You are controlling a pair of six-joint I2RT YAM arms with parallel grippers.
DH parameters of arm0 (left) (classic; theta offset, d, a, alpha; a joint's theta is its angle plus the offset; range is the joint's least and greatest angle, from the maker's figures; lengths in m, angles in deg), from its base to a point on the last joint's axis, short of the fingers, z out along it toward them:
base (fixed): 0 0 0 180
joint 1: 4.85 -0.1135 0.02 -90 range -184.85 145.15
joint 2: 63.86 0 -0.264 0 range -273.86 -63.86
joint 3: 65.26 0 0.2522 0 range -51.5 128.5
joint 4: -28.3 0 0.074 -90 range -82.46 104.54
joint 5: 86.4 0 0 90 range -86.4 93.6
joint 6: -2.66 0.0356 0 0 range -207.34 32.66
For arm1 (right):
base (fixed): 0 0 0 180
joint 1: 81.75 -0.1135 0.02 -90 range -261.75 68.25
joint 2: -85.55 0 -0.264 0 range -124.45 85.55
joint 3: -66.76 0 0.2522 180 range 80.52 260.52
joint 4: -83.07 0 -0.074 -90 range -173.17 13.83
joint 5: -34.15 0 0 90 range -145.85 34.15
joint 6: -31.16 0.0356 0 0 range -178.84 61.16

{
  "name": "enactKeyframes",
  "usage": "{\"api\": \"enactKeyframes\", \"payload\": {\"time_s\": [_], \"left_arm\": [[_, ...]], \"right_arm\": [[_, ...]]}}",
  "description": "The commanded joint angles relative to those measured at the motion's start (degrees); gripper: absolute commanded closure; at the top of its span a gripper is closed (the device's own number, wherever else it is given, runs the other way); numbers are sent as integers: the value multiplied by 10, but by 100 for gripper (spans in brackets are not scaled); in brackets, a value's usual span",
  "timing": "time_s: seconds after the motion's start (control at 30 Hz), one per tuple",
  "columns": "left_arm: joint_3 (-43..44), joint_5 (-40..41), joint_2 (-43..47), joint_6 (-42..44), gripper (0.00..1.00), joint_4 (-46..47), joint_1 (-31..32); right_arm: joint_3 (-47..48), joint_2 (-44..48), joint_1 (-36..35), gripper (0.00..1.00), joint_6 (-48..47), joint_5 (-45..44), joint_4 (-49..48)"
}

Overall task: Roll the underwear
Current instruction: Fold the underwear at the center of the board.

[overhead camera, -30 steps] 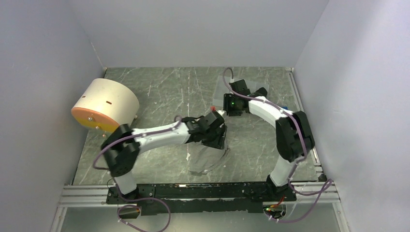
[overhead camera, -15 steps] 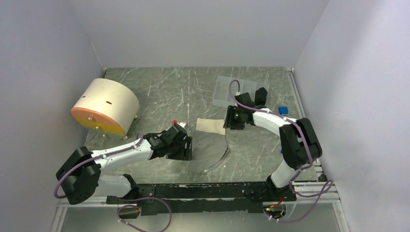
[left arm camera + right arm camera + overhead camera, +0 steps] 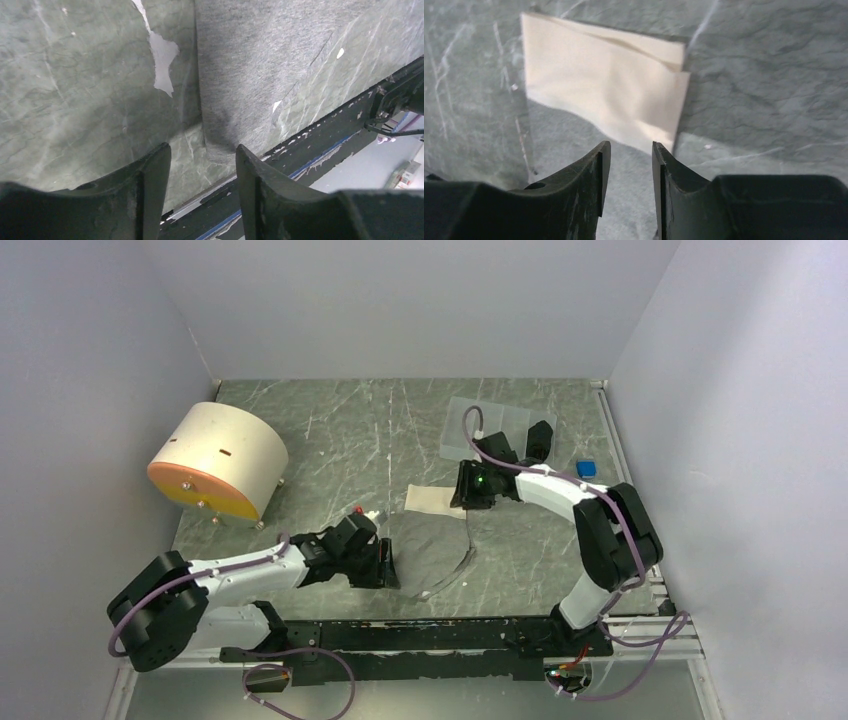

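Note:
The underwear (image 3: 432, 545) lies flat on the dark table, grey fabric with a cream waistband (image 3: 430, 500) at its far end. My left gripper (image 3: 385, 565) hovers low at the garment's near-left corner, jaws open; in the left wrist view the grey underwear (image 3: 260, 65) corner lies just beyond the left gripper (image 3: 202, 148). My right gripper (image 3: 465, 502) is open at the waistband's right end. In the right wrist view the cream waistband (image 3: 604, 85) lies just ahead of the right gripper (image 3: 630, 145), with grey fabric beneath and nothing between the jaws.
A cream cylinder with an orange face (image 3: 215, 460) lies at the left. A clear plastic tray (image 3: 497, 425) sits behind the right arm, and a small blue object (image 3: 586, 468) is to its right. The black mounting rail (image 3: 420, 635) runs along the near edge.
My left arm has pulled back from the middle to the near left; the underwear now lies spread flat. My right gripper shifted slightly towards the waistband.

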Motion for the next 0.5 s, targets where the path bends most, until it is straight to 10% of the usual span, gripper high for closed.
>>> {"api": "enactKeyframes", "payload": {"time_s": [0.0,0.47], "left_arm": [[-15,-42,-12,-18,47,57,3],[-57,-20,-16,-72,83,90,39]], "right_arm": [[-12,58,-33,61,8,14,-6],[106,-53,-131,82,10,-23,-37]]}}
